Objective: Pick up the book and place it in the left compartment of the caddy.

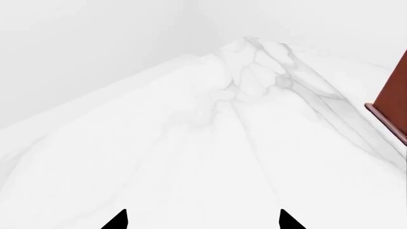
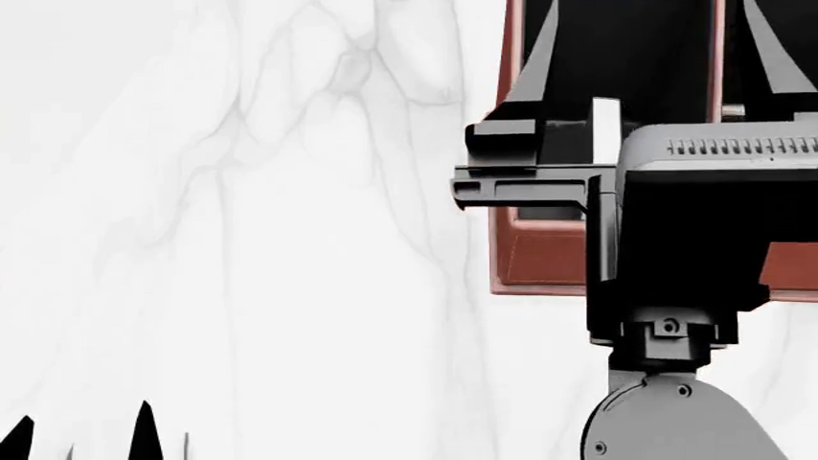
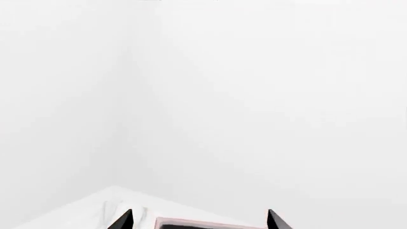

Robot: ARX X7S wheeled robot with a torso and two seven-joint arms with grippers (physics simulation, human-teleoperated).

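The reddish-brown caddy (image 2: 543,254) stands at the right in the head view, and one corner of it (image 1: 388,109) shows in the left wrist view. My right gripper (image 2: 652,11) is held over its black left compartment (image 2: 639,57), open, with its fingers spread wide and pointing away from me. In the right wrist view the right gripper (image 3: 198,220) has nothing between its fingers, only the caddy's far rim (image 3: 190,222) beyond them. The book is partly hidden. My left gripper (image 2: 80,436) hangs open over bare marble at the near left, empty (image 1: 203,222).
The caddy stands on a white marble table (image 2: 256,240), which stretches to its left. A brown divider (image 2: 715,57) bounds the left compartment on its right side. My right arm's wrist housing (image 2: 715,211) covers the caddy's front middle. A plain white wall (image 3: 254,95) rises behind the table.
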